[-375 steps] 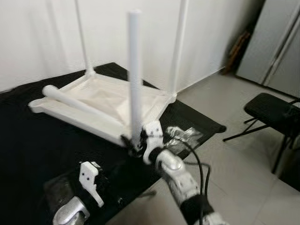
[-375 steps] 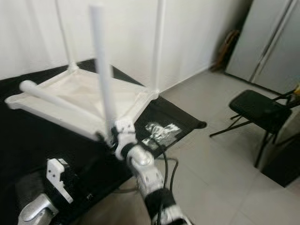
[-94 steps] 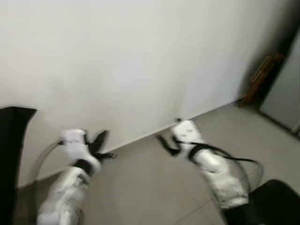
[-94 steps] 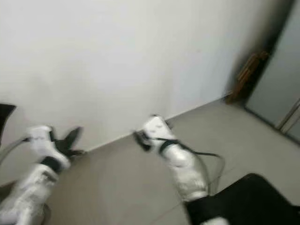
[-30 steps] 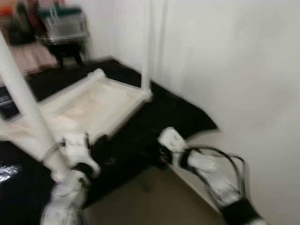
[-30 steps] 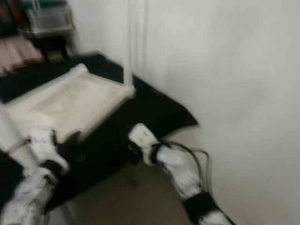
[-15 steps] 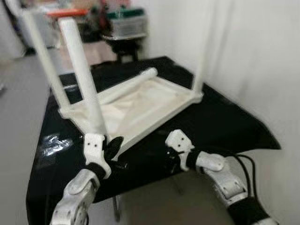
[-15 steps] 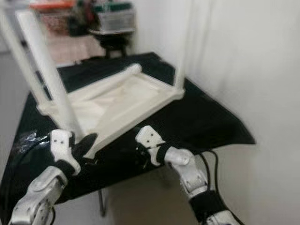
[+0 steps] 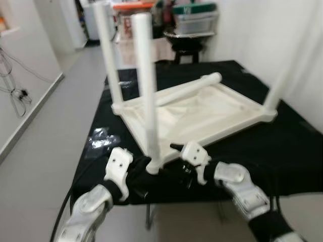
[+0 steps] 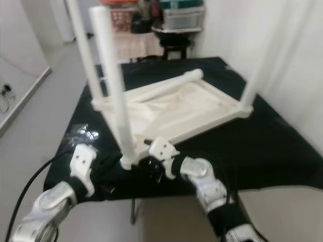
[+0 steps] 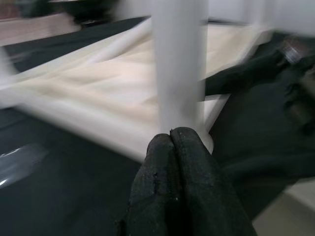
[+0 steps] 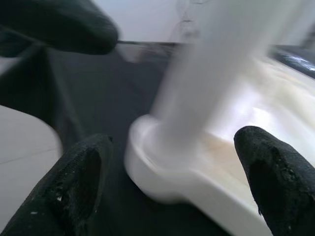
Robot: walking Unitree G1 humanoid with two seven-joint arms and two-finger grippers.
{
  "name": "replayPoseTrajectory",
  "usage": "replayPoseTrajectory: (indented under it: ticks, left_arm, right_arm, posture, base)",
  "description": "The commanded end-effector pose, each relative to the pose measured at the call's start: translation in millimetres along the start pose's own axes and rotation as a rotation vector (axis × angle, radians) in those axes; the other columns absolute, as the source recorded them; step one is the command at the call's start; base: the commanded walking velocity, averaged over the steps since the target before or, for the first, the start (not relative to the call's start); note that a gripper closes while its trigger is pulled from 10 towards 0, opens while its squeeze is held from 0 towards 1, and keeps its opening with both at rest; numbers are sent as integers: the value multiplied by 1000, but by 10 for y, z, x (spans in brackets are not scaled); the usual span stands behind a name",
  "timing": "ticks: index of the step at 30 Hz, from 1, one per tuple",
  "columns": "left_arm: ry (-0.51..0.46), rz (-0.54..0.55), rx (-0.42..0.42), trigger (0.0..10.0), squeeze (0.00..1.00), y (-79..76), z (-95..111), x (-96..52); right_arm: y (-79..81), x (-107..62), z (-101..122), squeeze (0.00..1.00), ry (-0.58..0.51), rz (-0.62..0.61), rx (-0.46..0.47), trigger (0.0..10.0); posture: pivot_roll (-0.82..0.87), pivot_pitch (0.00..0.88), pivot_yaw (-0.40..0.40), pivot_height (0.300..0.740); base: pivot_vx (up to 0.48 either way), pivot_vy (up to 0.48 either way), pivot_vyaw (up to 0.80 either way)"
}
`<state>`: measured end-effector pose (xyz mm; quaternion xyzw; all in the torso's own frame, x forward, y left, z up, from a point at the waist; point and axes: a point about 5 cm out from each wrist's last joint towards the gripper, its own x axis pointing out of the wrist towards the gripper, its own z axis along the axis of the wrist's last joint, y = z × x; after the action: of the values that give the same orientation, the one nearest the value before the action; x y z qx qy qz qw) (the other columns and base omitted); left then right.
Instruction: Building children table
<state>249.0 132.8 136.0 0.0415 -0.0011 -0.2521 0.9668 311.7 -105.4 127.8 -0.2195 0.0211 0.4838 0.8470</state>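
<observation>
White kids' table (image 9: 202, 113) lying upside down on a black cloth (image 9: 282, 151) draped over a work surface, three legs sticking up, plus one loose leg (image 9: 189, 88) lying across the underside near the far edge. Nearest leg (image 9: 145, 96) upright at the front corner of the frame, closest to the robot, w/ a round foot socket at the base.

Left gripper (image 11: 172, 142) parked right at the base of that near leg, fingers pressed together, tips just in front of the socket, touching or nearly so, can't tell which. Left arm coming in from the lower left in the head view.

Right gripper (image 12: 167, 162) on the other side of the same corner, fingers (image 12: 81, 182) spread wide w/ the leg base and corner socket sitting between them, not closed on it. Blurry in the wrist view so no call on contact.

Crinkly clear plastic bag (image 9: 103, 138) on the cloth left of the table frame. Behind the setup: a dark stool/stand w/ a bin (image 9: 194, 15) on top, grey floor, white wall on the right.
</observation>
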Motion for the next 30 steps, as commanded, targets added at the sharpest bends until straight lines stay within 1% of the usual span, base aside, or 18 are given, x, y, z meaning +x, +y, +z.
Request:
replayPoseTrajectory:
  ticks: [1, 4, 5, 8, 11, 15, 17, 18, 19, 20, 21, 23, 24, 25, 26, 27, 28, 30]
  left_arm:
    - [4, -17, 9, 10000, 0, -46, 17, -7]
    - [17, -35, 9, 10000, 0, -94, 14, -52]
    - [20, -35, 7, 10000, 0, -101, 12, -62]
    - [21, -35, 6, 10000, 0, -104, 10, -67]
    - [24, -35, 5, 10000, 0, -131, 8, -82]
    - [25, -36, 6, 10000, 0, -140, 9, -85]
    - [26, -37, 18, 10000, 0, -179, 15, -99]
    - [26, -37, 18, 10000, 0, -179, 15, -99]
    - [28, -34, 24, 10000, 0, -190, 19, -108]
    - [28, -34, 24, 10000, 0, -190, 19, -108]
    - [31, -27, 31, 10000, 0, -198, 20, -119]
    - [31, -27, 31, 10000, 0, -198, 20, -119]
    - [33, -16, 42, 10000, 0, -203, 19, -130]
    - [33, -16, 42, 10000, 0, -203, 19, -130]
    - [33, 17, 64, 10000, 0, -183, 21, -148]
    - [33, 17, 64, 10000, 0, -183, 21, -148]
    - [31, 49, 77, 10000, 0, -154, 28, -164]
    - [31, 49, 77, 10000, 0, -154, 28, -164]
  right_arm:
    - [6, 18, 34, 0, -9, 31, -43, 10000]
    - [-78, 72, 71, 0, 18, 33, -83, 10000]
    - [-98, 83, 72, 0, 43, 45, -117, 10000]
    - [-108, 88, 70, 0, 60, 54, -139, 10000]
    - [-236, 64, 90, 0, 155, 125, -244, 10000]
    - [-267, 60, 107, 0, 170, 140, -265, 10000]
    - [-293, 183, 260, 0, 135, 160, -290, 10000]
    - [-293, 183, 260, 0, 135, 160, -290, 10000]
    - [-275, 254, 325, 0, 106, 165, -291, 10000]
    - [-275, 254, 325, 0, 106, 165, -291, 10000]
    - [-233, 351, 400, 0, 72, 165, -295, 10000]
    - [-233, 351, 400, 0, 72, 165, -295, 10000]
    - [-185, 453, 466, 0, 45, 155, -296, 10000]
    - [-185, 453, 466, 0, 45, 155, -296, 10000]
    - [-145, 606, 567, 0, 13, 107, -297, 10000]
    - [-145, 606, 567, 0, 13, 107, -297, 10000]
    - [-126, 730, 661, 0, -11, 48, -282, 10000]
    - [-126, 730, 661, 0, -11, 48, -282, 10000]
  posture:
    - [-12, 0, -21, 740]
    - [-2, 0, -23, 740]
    - [0, 0, -23, 740]
    - [0, 0, -23, 740]
    - [9, 0, -34, 740]
    - [9, 0, -34, 740]
    - [24, 0, -47, 740]
    - [24, 0, -47, 740]
    - [30, 0, -50, 740]
    - [30, 0, -50, 740]
    - [40, 0, -55, 740]
    - [40, 0, -55, 740]
    - [51, 0, -57, 740]
    - [51, 0, -57, 740]
    - [65, 0, -60, 740]
    - [65, 0, -60, 740]
    - [70, 0, -59, 740]
    - [70, 0, -59, 740]
  base:
    - [0, 0, 800]
    - [0, 0, 800]
    - [0, 0, 800]
    - [0, 0, 800]
    - [0, 0, 0]
    - [0, 0, 0]
    - [0, 0, 0]
    - [0, 0, 0]
    - [0, 0, 0]
    - [0, 0, 0]
    - [0, 0, 0]
    - [0, 0, 0]
    - [0, 0, 0]
    - [0, 0, 0]
    - [0, 0, 0]
    - [0, 0, 0]
    - [0, 0, 0]
    - [0, 0, 0]
